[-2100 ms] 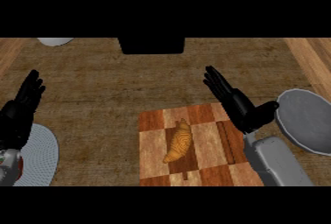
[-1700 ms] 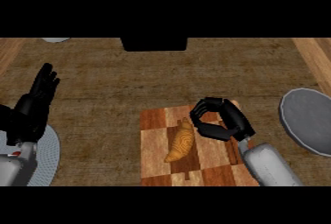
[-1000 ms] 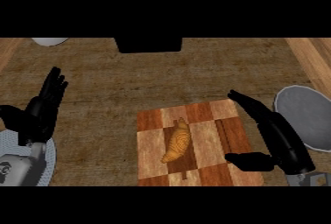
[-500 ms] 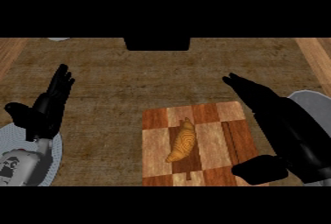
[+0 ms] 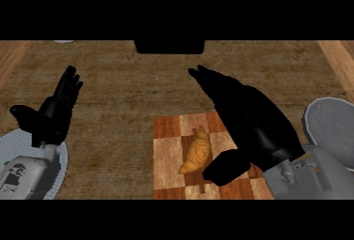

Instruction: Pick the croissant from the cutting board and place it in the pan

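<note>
A steep downward look at a brown, rough-textured counter [image 5: 138,93] with paler wood strips along its left and right edges. Near the lower middle lies a cutting board [image 5: 169,150] patterned in light and dark wooden squares. On it rests the croissant [image 5: 196,152], golden and ridged, lying lengthwise with one tip pointing up the view and the other toward the lower left. The robot's right hand [image 5: 245,117] is large in the view and hangs over the right part of the board, hiding that side of it. Its fingers [image 5: 207,79] are straight and pressed together, pointing up and to the left beyond the board's far edge, while its thumb [image 5: 224,166] juts out toward the lower left, ending just beside the croissant's lower end; whether it touches the croissant cannot be told. Nothing is held in this hand. At the right edge sits the pan [image 5: 332,126], a grey round shape partly cut off by the frame and partly covered by the grey right forearm [image 5: 304,176]. On the left side, the left hand [image 5: 52,115] rests open, fingers straight and close together pointing upward, thumb out to the left, holding nothing. Beneath its grey forearm lies a pale grey plate [image 5: 27,145]. A dark rectangular object [image 5: 169,46] sits at the top centre.
</note>
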Available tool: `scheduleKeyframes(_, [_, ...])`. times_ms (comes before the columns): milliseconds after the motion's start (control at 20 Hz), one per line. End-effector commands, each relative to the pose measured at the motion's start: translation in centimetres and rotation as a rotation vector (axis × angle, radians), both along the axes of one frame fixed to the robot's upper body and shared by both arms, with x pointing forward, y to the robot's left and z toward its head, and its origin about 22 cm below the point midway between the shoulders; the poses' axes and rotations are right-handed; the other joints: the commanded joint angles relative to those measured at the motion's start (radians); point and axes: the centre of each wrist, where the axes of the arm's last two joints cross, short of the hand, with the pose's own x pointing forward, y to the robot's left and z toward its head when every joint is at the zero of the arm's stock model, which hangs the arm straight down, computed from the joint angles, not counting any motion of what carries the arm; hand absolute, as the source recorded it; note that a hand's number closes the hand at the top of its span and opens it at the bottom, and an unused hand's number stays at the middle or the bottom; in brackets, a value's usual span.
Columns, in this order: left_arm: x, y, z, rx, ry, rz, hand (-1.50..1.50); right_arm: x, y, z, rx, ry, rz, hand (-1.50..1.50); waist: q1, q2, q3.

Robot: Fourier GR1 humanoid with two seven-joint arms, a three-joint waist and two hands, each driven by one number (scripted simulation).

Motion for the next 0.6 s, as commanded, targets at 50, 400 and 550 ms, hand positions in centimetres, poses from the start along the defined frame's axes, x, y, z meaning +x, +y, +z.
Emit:
scheduleKeyframes(50, [-1.2,0.8,0.4,0.016,-0.018,0.003,0.0,-0.1,1.2,-0.9,-0.03,0.103,0.0,-1.5,-0.002,-0.001,0.001])
scheduleKeyframes(400, [-0.6,0.0,-0.9,0.002,0.006,0.0,0.0,1.5,4.6,-4.3,-0.125,0.166,-0.092,-1.5,-0.003,0.001,0.001])
scheduleKeyframes(550, [0.3,-0.1,-0.3,0.019,-0.002,0.019,0.0,0.0,4.6,-5.0,-0.151,0.164,-0.124,-1.5,-0.014,-0.001,0.001])
